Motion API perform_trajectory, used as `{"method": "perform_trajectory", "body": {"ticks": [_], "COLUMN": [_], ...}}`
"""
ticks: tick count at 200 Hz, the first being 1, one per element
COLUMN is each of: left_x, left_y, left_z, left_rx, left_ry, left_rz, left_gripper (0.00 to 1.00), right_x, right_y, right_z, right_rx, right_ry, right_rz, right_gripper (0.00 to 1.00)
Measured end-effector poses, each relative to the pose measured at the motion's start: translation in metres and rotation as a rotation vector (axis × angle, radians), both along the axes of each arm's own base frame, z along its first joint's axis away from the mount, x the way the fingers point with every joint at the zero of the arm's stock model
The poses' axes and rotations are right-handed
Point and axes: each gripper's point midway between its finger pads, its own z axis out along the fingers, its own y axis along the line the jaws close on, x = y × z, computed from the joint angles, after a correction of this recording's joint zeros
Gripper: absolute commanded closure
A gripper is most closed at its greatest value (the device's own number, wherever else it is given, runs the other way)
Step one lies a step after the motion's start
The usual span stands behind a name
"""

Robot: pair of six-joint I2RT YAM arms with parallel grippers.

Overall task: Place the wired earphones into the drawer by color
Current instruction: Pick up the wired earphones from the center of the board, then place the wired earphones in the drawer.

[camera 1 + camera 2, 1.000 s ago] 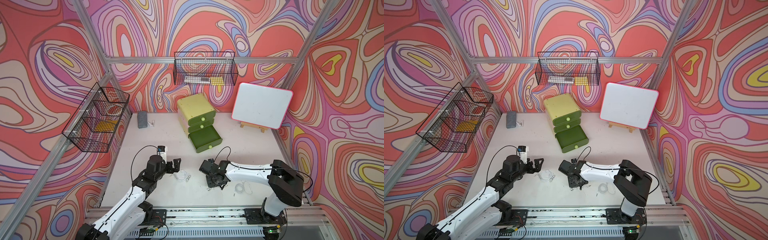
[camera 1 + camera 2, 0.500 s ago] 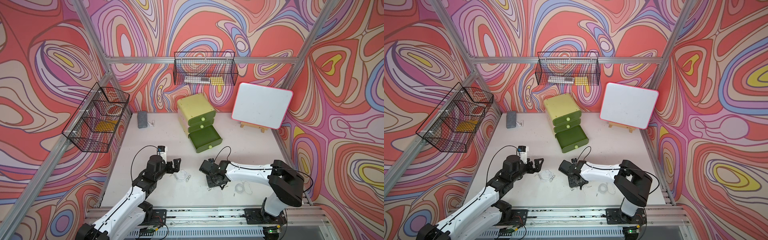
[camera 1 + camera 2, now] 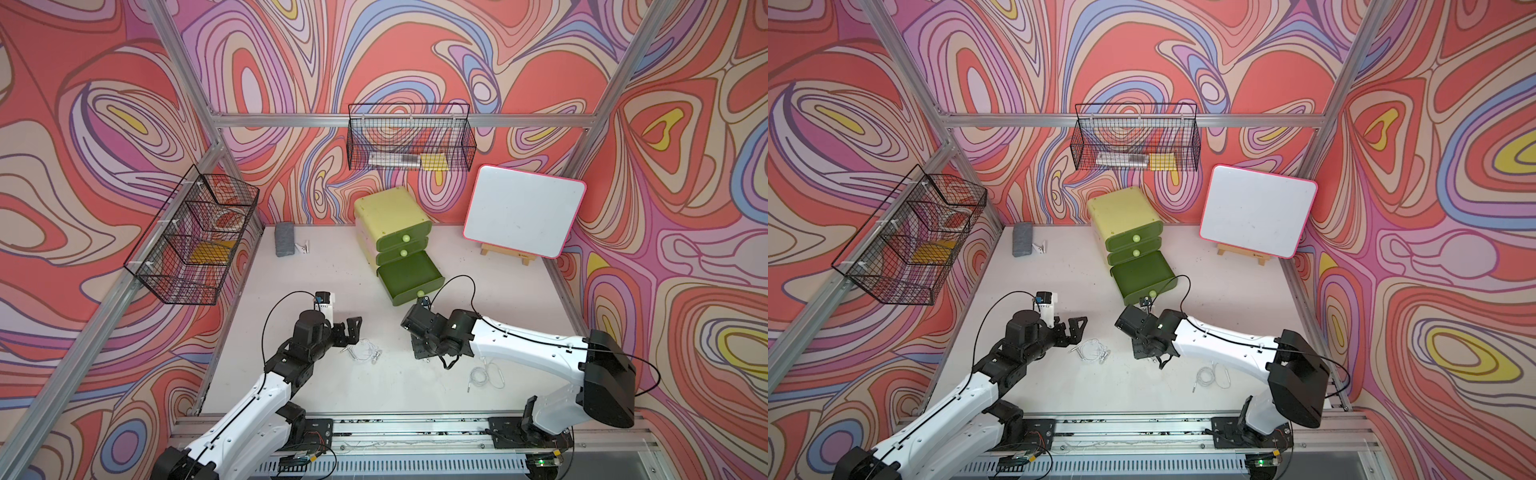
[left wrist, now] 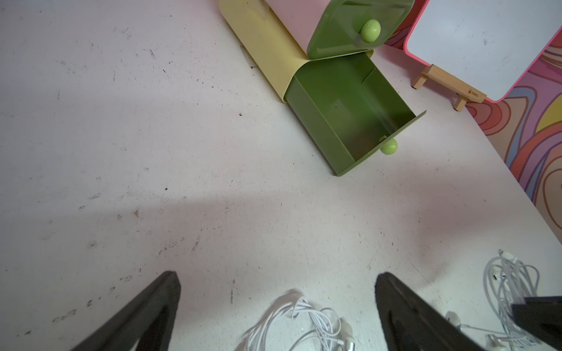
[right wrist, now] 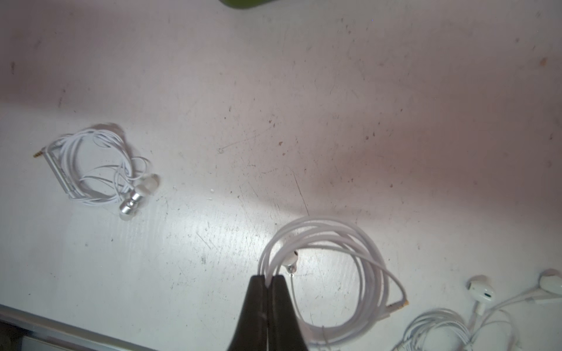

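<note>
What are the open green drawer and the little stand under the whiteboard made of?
The open green drawer is probably thin painted sheet metal: crisp folded edges, thin walls, a soft sheen. The stand looks like bare light wood: pale tan, matte, square-cut pieces.

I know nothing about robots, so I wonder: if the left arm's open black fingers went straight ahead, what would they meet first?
Probably the bare white tabletop, just beyond the tangled white earphone cable lying between the left fingers; depth is unclear. The open green metal drawer lies farther off, roughly ahead.

Both top views look down over the whole table [image 3: 332, 270]; wrist cameras face it from close.
</note>
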Motion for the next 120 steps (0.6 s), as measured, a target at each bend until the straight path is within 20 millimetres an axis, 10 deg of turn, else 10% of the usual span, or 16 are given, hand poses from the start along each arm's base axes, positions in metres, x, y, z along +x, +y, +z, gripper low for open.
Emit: {"method": "perform_trajectory", "body": {"ticks": [120], "left_x": [-0.002], "left_y": [-0.004], "left_z": [0.002], "left_rx": [-0.002], "left_ry": [-0.009], "left_rz": [-0.032], "left_gripper": [0.01], "right_x": [0.104], "right_y": [0.003], "right_z": [0.101], "right_rx": [0.047], "right_ry": [-0.347], "right_rz": [0.002], "right_gripper": [1.0]}}
